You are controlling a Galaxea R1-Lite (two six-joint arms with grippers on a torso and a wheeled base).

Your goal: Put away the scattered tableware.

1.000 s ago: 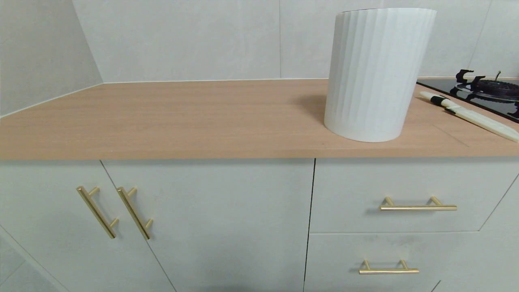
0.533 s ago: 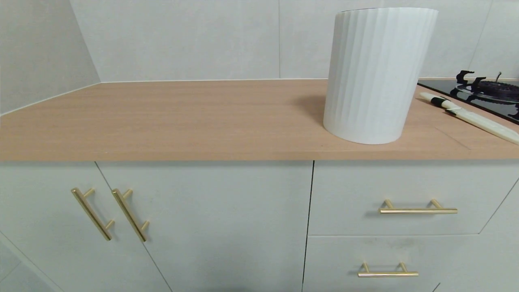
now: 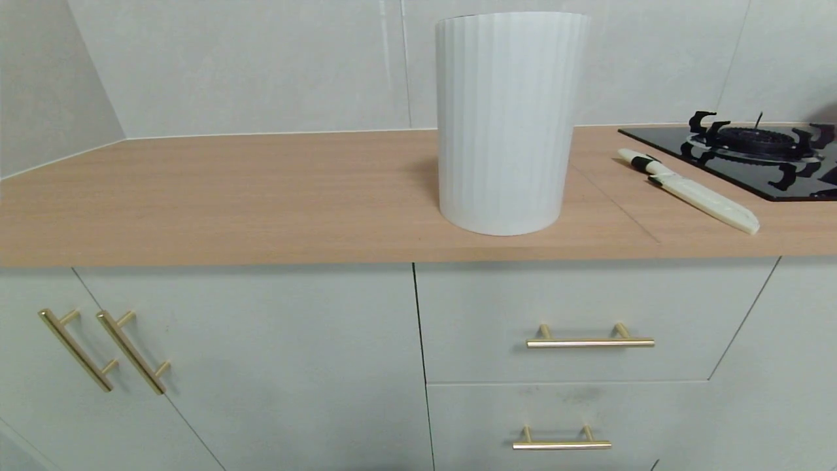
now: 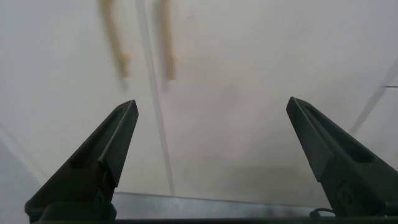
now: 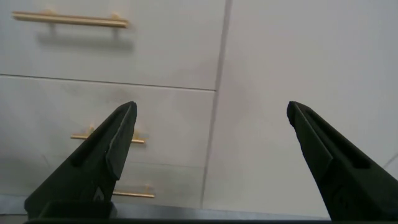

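Knife, cream-bladed with a black-banded handle (image 3: 686,190), lies flat toward the right end of the wooden countertop (image 3: 229,196). It sits between a tall white ribbed cylinder (image 3: 507,124) and a black hob (image 3: 765,157), tip near the front edge. Whole head view shifted since earlier: camera moved, things did not. Bare wood runs left of the cylinder.

Left wrist: left gripper (image 4: 211,104) spread wide, facing pale cabinet doors (image 4: 249,93).

Right wrist: right gripper (image 5: 211,107) spread wide before pale drawer fronts (image 5: 155,56), well apart from the knife.

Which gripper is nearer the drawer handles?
Right. The right gripper faces the drawers, with the drawer handles ahead of it; the left gripper faces the cupboard door handles instead.
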